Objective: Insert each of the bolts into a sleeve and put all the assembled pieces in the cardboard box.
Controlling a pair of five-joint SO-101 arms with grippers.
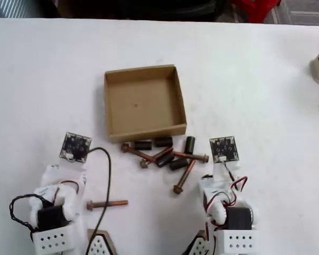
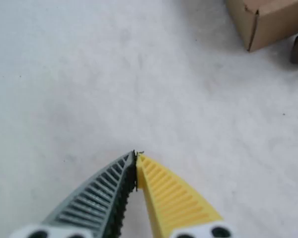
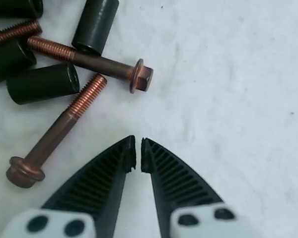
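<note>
Left claw (image 2: 136,158) pressed together, empty | right claw (image 3: 138,153) closed to a slit, empty | bolts (image 1: 184,177) and sleeves (image 1: 162,142) heaped beside cardboard box (image 1: 143,103) on bench (image 1: 266,79) | advice: open right claw wide, grip nearest bolt (image 3: 54,134) mid-shank, crosswise

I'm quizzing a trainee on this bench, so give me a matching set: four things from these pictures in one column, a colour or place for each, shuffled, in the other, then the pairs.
Column one
1. box
2. lone bolt
3. left tool
4. right tool

Column two
A. all black, next to the pile of bolts and sleeves
B. half grey, half yellow
C. lies alone, apart from the pile
D. brown cardboard, open top

Pairs: 1-D, 2-C, 3-B, 4-A
</note>
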